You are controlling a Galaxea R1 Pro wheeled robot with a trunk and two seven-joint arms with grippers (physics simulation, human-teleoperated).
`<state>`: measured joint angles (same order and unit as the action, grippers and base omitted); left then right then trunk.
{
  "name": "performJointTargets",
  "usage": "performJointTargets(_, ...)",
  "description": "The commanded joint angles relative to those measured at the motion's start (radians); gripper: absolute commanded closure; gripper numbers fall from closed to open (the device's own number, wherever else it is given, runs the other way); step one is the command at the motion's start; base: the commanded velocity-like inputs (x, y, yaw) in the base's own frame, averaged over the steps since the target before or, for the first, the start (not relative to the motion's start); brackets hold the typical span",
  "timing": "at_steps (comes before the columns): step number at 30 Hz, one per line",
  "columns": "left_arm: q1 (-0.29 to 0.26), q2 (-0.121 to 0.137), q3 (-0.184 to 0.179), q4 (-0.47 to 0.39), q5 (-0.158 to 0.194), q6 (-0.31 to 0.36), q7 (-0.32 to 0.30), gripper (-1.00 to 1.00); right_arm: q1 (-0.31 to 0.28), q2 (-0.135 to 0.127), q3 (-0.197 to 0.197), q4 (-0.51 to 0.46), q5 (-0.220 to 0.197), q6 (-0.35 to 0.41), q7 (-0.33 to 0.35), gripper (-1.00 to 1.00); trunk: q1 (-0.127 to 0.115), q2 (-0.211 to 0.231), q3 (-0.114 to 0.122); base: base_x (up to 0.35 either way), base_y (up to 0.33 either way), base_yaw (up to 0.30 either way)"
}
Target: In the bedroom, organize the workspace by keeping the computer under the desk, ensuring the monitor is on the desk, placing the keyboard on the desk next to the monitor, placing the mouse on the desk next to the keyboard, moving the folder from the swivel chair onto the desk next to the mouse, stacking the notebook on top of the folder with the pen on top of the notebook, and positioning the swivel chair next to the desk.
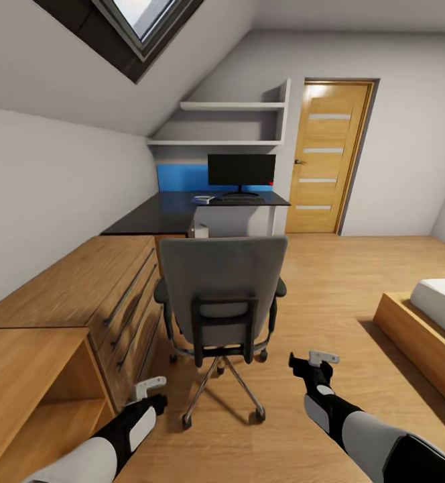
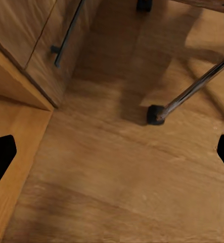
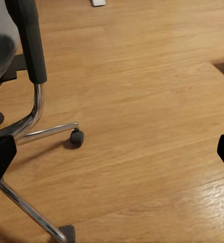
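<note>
The grey swivel chair (image 1: 220, 295) stands with its back to me, a little short of the black desk (image 1: 172, 209); its backrest hides the seat. On the desk the monitor (image 1: 241, 170) stands behind the keyboard (image 1: 242, 198), with a small flat pale item (image 1: 202, 199) to the left that I cannot identify. The white-grey computer (image 1: 198, 231) sits under the desk. Folder, notebook, pen and mouse are hidden or too small to tell. My left gripper (image 1: 150, 388) and right gripper (image 1: 314, 361) hang open and empty above the floor on either side of the chair base (image 3: 46, 132).
A light wooden drawer chest (image 1: 82, 295) runs along the left wall, close to my left arm. A bed (image 1: 430, 329) lies at the right. A wooden door (image 1: 326, 157) is at the back, right of the desk. Wooden floor lies between chair and bed.
</note>
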<state>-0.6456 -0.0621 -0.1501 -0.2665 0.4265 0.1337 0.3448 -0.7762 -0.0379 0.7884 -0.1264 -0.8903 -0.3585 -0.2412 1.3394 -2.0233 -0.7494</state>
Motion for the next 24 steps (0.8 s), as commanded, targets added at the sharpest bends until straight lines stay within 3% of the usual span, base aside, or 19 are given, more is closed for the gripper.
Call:
performJointTargets(1,0.0,-0.002,-0.009,-0.013,0.006,0.025,0.007,-1.0,-0.001,0.001,0.008,-0.004,-0.006,0.006,-0.006,-1.0,0.004,-0.008,-0.004,0.0,0.0,0.0)
performJointTargets(5,-0.006,-0.009,-0.009,-0.122,0.005,0.173,0.007,-1.0,-0.016,0.016,0.007,-0.03,-0.002,0.081,-0.008,-1.0,0.019,-0.036,-0.017,0.0,0.0,0.0)
performJointTargets(8,-0.048,-0.009,-0.008,-0.182,0.007,0.232,0.008,-1.0,-0.07,0.018,0.006,-0.038,-0.002,0.148,-0.01,-1.0,0.031,-0.057,-0.026,0.0,0.0,0.0)
performJointTargets(11,-0.073,-0.01,-0.007,-0.192,0.007,0.246,0.007,-1.0,-0.096,0.017,0.005,-0.038,-0.002,0.173,-0.01,-1.0,0.042,-0.078,-0.036,0.0,0.0,0.0)
performJointTargets(15,-0.084,-0.012,-0.002,-0.138,0.006,0.233,0.007,-1.0,-0.107,0.02,0.008,-0.034,-0.002,0.178,-0.01,-1.0,0.057,-0.106,-0.048,0.0,0.0,0.0)
performJointTargets(20,-0.086,-0.012,-0.006,-0.053,0.001,0.078,0.007,-1.0,-0.109,0.02,0.011,-0.029,-0.001,0.177,-0.01,-1.0,0.077,-0.141,-0.064,0.0,0.0,0.0)
performJointTargets(24,-0.086,-0.013,-0.008,-0.012,0.0,0.034,0.007,-1.0,-0.108,0.02,0.014,-0.022,0.003,0.168,-0.007,-1.0,0.092,-0.169,-0.076,0.0,0.0,0.0)
